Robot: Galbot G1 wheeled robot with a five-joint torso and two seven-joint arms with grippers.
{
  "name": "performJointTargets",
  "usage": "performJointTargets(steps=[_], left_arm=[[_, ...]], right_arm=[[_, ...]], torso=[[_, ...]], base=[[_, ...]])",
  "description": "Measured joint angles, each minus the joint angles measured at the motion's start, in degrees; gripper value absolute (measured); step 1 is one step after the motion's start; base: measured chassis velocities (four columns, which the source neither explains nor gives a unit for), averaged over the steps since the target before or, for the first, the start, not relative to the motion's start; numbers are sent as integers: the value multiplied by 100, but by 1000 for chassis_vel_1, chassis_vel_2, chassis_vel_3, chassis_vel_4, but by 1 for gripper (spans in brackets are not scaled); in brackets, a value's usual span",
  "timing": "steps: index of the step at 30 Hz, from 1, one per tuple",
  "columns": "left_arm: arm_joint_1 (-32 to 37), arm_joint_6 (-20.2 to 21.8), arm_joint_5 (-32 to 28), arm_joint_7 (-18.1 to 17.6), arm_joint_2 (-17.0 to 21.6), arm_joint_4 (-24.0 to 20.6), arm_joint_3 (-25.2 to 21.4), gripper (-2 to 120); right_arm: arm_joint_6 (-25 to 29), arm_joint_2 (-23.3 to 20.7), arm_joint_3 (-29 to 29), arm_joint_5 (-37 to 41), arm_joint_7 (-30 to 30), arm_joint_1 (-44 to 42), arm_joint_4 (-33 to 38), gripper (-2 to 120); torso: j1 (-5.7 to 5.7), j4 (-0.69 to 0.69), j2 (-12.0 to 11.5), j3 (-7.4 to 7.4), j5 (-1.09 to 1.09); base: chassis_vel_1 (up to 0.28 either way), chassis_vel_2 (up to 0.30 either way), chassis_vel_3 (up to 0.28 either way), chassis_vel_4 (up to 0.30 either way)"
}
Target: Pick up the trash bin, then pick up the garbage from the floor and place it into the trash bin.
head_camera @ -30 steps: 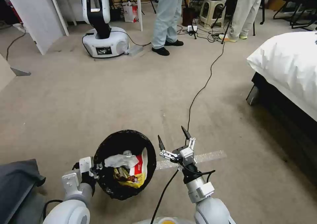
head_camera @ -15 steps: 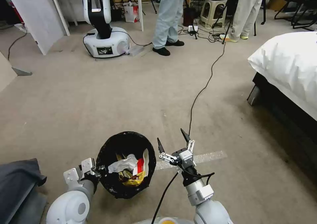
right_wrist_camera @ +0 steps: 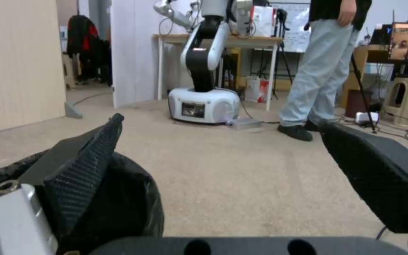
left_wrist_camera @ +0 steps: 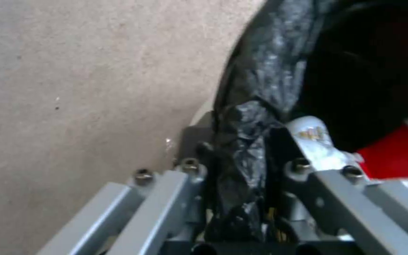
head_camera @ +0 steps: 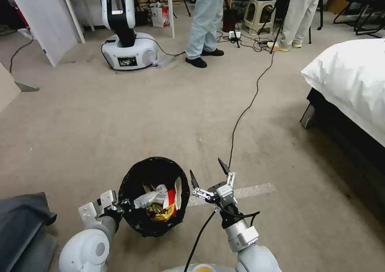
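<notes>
My left gripper (head_camera: 120,205) is clamped on the left rim of the trash bin (head_camera: 136,176), whose mouth tilts up toward my head camera. Its white wall is mostly hidden by the black liner. Inside lies the garbage (head_camera: 160,202): tissue, yellow wrapper, red-and-white carton. Just to the bin's right, my right gripper (head_camera: 206,176) hangs spread wide, holding nothing.

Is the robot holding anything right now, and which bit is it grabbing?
Yes. The left end effector pinches the trash bin by its bag-covered rim. The right end effector is open beside the bin, holding nothing.
</notes>
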Motion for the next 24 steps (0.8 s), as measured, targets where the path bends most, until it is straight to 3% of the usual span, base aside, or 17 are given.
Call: performJointTargets(steps=[18,24], left_arm=[[-18,-273,136,189,22,-189,-88,88],[-16,-362,209,275,54,-262,-157,99]], right_arm=[[42,-35,-23,-55,-71,-52,-4,100],[44,-53,-29,-61,-83,-69,3,100]], torso=[[0,1,0,0,4],[0,1,0,0,5]], base=[[0,0,0,0],[0,0,0,0]])
